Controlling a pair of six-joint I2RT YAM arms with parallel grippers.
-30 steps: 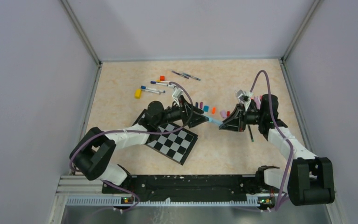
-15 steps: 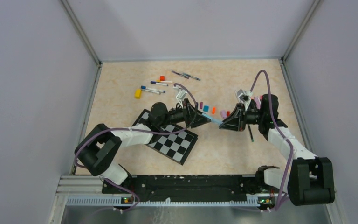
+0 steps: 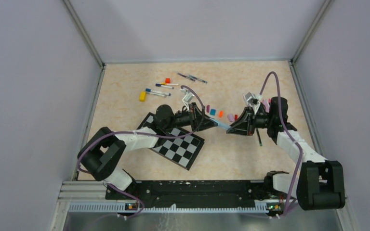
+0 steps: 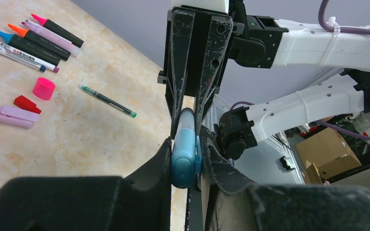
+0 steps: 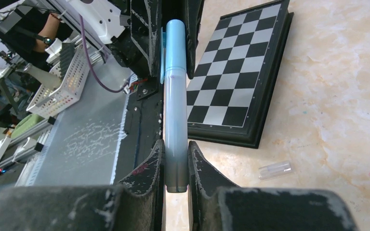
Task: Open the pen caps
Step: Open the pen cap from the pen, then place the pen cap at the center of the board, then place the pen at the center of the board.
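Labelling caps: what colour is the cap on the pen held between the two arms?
Teal-blue cap, on a paler blue pen; clearest in the left wrist view.

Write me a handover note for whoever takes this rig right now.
Right gripper: shut on the light blue pen, by its barrel.
Left gripper: jaws shut on its blue cap; cap not yet off.
Done: several loose caps lie by the uncapped markers.
Left: pull this cap; the pens at the far left look capped.
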